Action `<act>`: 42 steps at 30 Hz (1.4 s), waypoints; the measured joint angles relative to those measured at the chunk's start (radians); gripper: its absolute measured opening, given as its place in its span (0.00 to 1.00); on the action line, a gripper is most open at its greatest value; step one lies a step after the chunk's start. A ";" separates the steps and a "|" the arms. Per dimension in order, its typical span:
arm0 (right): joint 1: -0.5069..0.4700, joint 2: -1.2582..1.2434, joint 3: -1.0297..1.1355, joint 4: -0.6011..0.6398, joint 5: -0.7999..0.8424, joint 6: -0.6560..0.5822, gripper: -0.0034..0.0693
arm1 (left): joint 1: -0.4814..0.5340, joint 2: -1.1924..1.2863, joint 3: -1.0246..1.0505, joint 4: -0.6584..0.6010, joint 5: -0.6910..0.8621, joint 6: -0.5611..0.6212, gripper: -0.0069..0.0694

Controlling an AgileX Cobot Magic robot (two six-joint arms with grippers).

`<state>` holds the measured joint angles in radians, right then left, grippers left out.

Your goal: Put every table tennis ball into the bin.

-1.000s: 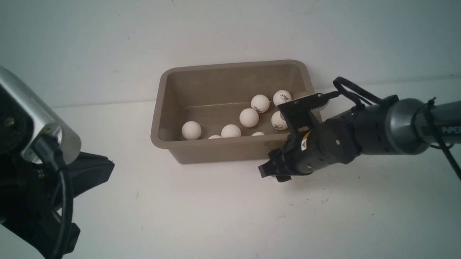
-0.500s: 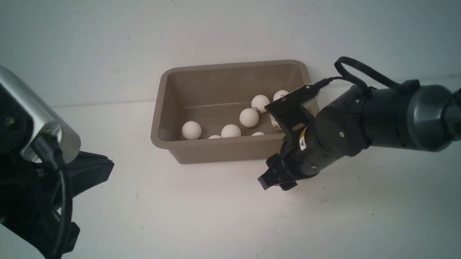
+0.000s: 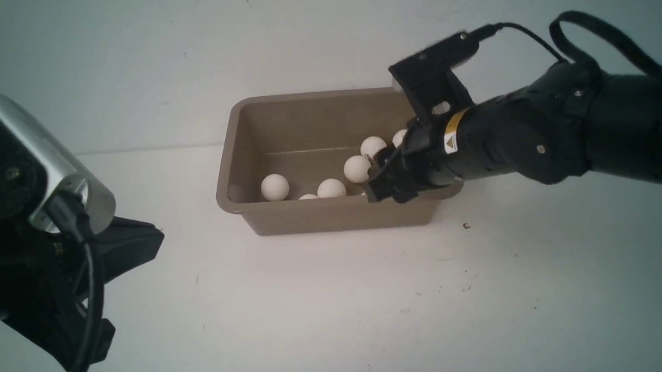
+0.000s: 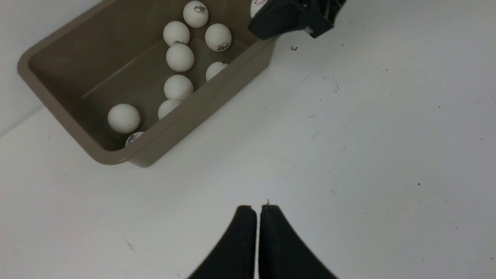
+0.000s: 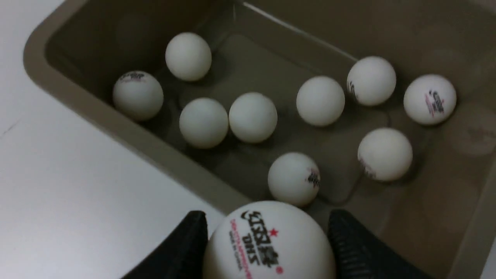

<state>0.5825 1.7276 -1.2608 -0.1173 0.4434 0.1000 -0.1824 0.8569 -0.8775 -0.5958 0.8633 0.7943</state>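
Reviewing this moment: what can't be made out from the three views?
- Front view: the held ball and the right gripper fingertips, hidden by the gripper's own body; several balls are behind the bin near wall.
- Left wrist view: held ball cut off by the top edge; left gripper shows only its closed tips.
- Right wrist view: held ball cut by the bottom edge; logos on the far balls are too blurred to read.
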 joint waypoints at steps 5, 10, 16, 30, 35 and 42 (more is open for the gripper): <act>0.000 0.116 -0.148 -0.038 0.030 0.008 0.54 | 0.000 0.000 0.000 -0.013 0.000 0.000 0.09; -0.001 0.266 -0.334 -0.069 0.076 0.008 0.54 | 0.000 0.000 0.000 -0.018 0.000 0.000 0.09; -0.018 0.431 -0.518 -0.073 0.111 0.007 0.54 | 0.000 0.000 0.000 -0.019 0.005 0.000 0.09; -0.023 0.535 -0.616 -0.073 0.157 -0.012 0.62 | 0.000 0.000 0.000 -0.019 0.022 0.000 0.09; -0.023 0.533 -0.660 -0.079 0.235 -0.018 0.65 | 0.000 0.000 0.000 -0.019 0.022 0.000 0.09; -0.023 0.361 -0.712 -0.157 0.366 -0.042 0.25 | 0.000 0.000 0.000 -0.018 0.022 0.006 0.09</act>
<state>0.5596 2.0883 -1.9733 -0.2747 0.8095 0.0581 -0.1824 0.8569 -0.8775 -0.6138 0.8849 0.8001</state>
